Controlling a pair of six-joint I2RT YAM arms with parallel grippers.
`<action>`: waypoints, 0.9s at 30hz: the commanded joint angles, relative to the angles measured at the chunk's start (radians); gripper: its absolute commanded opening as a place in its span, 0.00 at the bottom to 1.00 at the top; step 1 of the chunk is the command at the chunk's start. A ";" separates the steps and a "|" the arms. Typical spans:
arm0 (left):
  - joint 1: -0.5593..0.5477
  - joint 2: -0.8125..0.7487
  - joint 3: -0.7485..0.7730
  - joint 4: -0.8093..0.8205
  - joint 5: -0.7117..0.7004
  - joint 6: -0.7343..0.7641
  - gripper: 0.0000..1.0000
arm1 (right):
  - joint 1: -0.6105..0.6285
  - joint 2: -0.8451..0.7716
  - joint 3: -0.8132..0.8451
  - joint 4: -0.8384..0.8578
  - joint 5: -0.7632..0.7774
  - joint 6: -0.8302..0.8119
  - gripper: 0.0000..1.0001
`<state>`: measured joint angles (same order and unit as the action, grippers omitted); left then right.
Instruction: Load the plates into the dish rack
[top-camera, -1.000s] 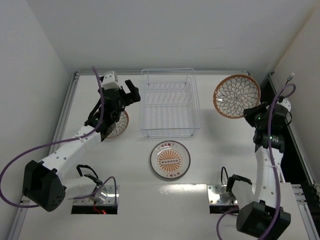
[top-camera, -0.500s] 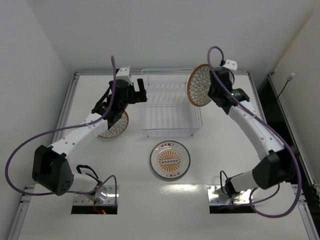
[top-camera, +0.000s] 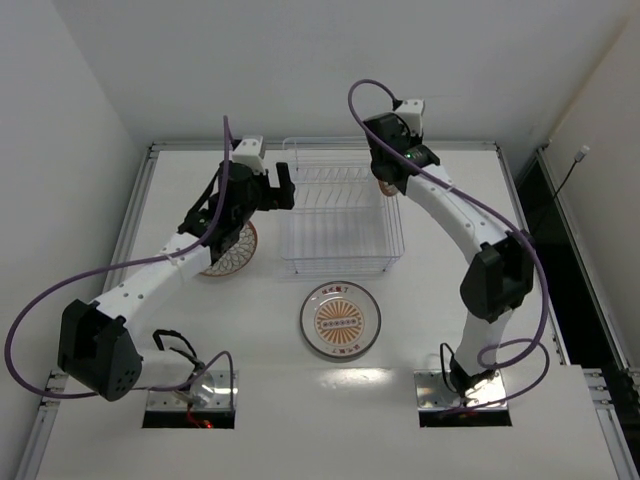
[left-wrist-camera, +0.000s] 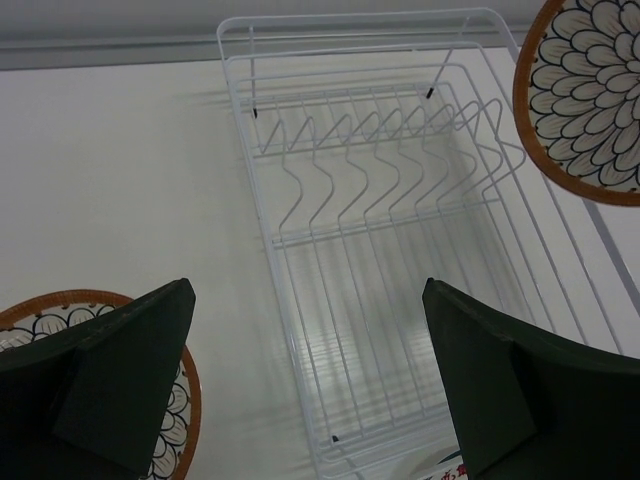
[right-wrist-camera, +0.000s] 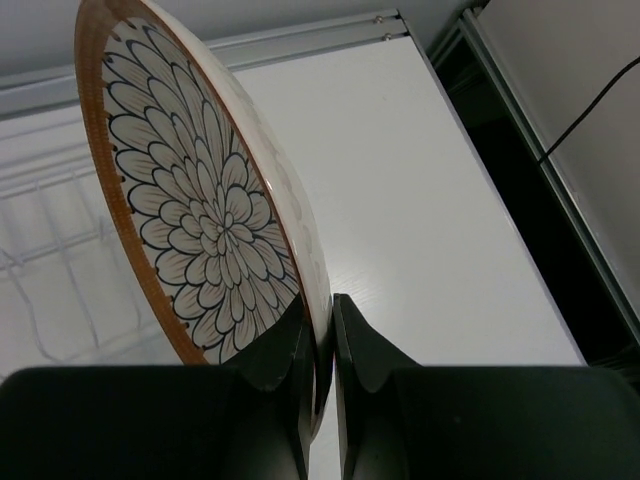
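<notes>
Lab test cell; plain white walls (top-camera: 300, 70), aluminium-framed table (top-camera: 420, 330)

Three plates: a petal-patterned plate (top-camera: 236, 256) at centre left of the top view, a sunburst plate (top-camera: 340, 320) at lower centre, and a second petal-patterned plate (left-wrist-camera: 585, 95) at upper right of the left wrist view. One dish rack (top-camera: 340, 205). Two arms: left arm (top-camera: 150, 280), right arm (top-camera: 470, 220).

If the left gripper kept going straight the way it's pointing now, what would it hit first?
Most likely the back wall. The open left gripper points nearly level toward it, above the dish rack, with nothing in between. How far off the wall is can't be told from these views.
</notes>
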<state>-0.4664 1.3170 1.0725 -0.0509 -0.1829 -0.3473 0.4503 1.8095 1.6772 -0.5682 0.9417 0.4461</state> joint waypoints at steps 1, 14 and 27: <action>-0.008 -0.036 -0.005 0.069 0.011 0.014 0.99 | 0.021 0.026 0.145 0.104 0.135 -0.015 0.00; -0.008 -0.036 0.004 0.060 0.022 0.014 0.99 | 0.093 0.142 0.167 0.168 0.206 -0.084 0.00; -0.008 -0.036 0.004 0.060 0.022 0.014 0.99 | 0.149 0.278 0.258 0.134 0.272 -0.127 0.00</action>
<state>-0.4664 1.3067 1.0718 -0.0292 -0.1699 -0.3443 0.5800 2.0613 1.8454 -0.4900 1.1263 0.3428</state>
